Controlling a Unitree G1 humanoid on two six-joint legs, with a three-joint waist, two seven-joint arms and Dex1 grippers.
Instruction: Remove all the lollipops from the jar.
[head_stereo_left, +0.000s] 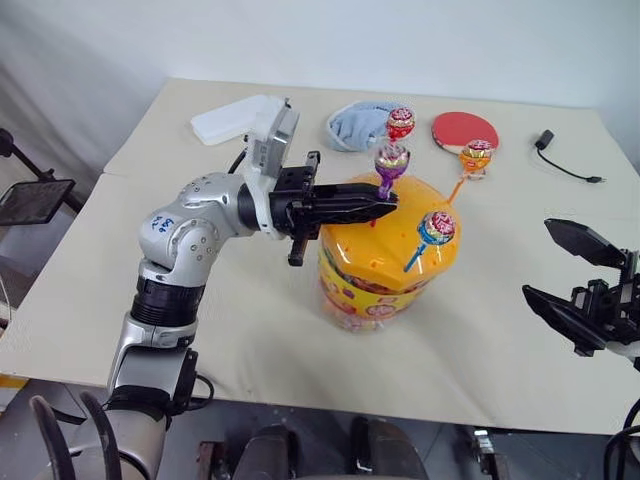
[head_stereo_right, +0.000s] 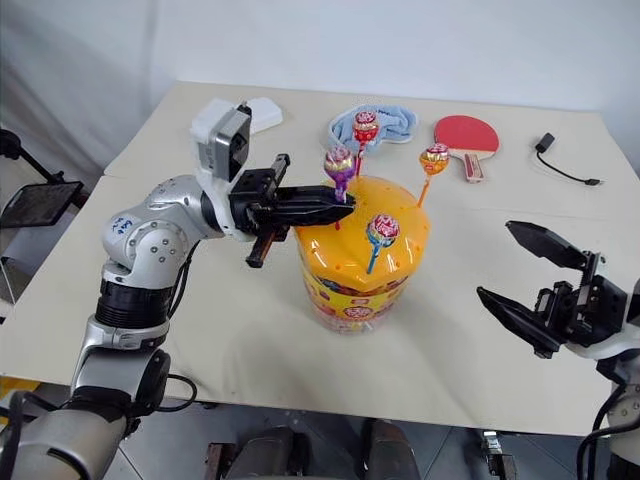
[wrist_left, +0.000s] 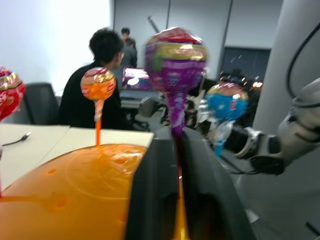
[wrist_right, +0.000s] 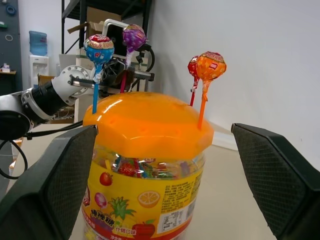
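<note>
**Left hand pinches purple lollipop stick; all four still in jar lid**

Cream tabletop (head_stereo_left: 250, 330) w/ a clear plastic jar (head_stereo_left: 375, 290) near its centre, fruit-print label, orange domed lid (wrist_right: 145, 122) on top. Four lollipops stand upright w/ sticks poked into holes in the lid: purple lollipop (head_stereo_left: 392, 160), red lollipop (head_stereo_left: 400, 122), orange lollipop (head_stereo_left: 477, 155) and blue-pink lollipop (head_stereo_left: 437, 227). None lies on the tabletop, so judging by this, 0 of 4 are out yet.

Left hand (head_stereo_left: 385, 205) reaches in sideways over the lid, its black fingers closed narrow on the purple stick just below the candy; left wrist view shows the stick squeezed between them. Looks like the grasp is made and the pull upward is what's left for this one, then three more.

Right hand (head_stereo_right: 520, 265) waits well apart from the jar, jaws spread wide, holding nothing.

Behind the jar: white box (head_stereo_left: 228, 120), blue cloth (head_stereo_left: 355, 125), red ping-pong paddle (head_stereo_left: 465, 128), small black cable (head_stereo_left: 565, 160).
</note>
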